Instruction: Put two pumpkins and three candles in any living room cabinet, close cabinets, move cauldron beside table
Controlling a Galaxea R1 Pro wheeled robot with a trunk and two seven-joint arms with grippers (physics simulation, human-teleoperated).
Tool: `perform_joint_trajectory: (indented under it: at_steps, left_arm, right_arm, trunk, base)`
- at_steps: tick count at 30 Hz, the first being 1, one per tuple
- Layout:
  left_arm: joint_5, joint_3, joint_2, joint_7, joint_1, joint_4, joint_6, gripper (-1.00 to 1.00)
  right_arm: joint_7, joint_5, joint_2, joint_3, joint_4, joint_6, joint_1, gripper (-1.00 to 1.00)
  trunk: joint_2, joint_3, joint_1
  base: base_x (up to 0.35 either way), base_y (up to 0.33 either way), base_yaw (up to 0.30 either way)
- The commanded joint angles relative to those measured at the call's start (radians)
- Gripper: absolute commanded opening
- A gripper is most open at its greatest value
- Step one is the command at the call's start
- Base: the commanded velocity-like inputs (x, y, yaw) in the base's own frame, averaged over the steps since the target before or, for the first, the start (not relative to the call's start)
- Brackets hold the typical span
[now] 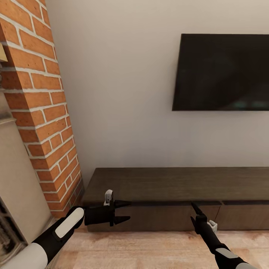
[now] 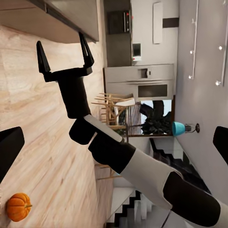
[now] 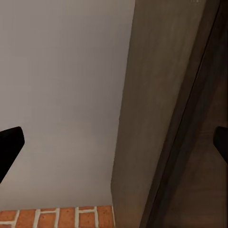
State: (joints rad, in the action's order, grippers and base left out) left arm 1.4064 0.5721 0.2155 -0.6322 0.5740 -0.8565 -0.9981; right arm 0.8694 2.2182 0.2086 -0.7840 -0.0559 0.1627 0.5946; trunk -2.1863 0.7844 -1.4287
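From the head camera, the left gripper [image 1: 123,212] and the right gripper [image 1: 194,213] hung spread and empty before the closed cabinet [image 1: 179,185] under the television [image 1: 222,73]. The left wrist camera saw a pumpkin [image 2: 18,206] on the floor [image 2: 42,142]. The right wrist camera faced the cabinet's top edge and the wall [image 3: 61,95].

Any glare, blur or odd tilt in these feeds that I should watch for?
Head view: even light, sharp, faint sheen on the television. Left wrist view: rotated sideways, pumpkin crisp, right gripper silhouetted black. Right wrist view: soft, cabinet close up.
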Motion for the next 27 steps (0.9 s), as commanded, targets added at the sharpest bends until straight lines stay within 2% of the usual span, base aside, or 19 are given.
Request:
perform_joint_trajectory:
  at_steps: [1, 15, 22, 27]
  left_arm:
    - [-0.001, 0.003, 0.000, -0.006, 0.001, 0.001, -0.001, 1.00]
    - [-0.001, 0.005, -0.003, -0.006, 0.001, 0.001, -0.001, 1.00]
    - [-0.001, 0.008, -0.004, -0.006, 0.001, 0.001, -0.001, 1.00]
    - [-0.002, 0.008, -0.005, -0.006, 0.001, 0.001, -0.001, 1.00]
  right_arm:
    - [0.003, 0.011, 0.000, -0.004, 0.000, 0.010, 0.001, 1.00]
    - [0.009, 0.013, 0.007, -0.004, 0.000, 0.011, 0.001, 1.00]
    - [0.089, 0.013, 0.032, -0.005, -0.004, 0.036, 0.001, 1.00]
    - [0.103, 0.012, 0.038, -0.005, -0.001, 0.046, 0.001, 1.00]
  trunk:
    - [-0.008, 0.004, -0.004]
    - [-0.106, 0.048, -0.057]
    - [-0.155, 0.070, -0.084]
    - [-0.190, 0.086, -0.103]
  base:
    - [0.000, 0.000, 0.000]
    - [0.000, 0.000, 0.000]
    - [0.000, 0.000, 0.000]
    - [0.000, 0.000, 0.000]
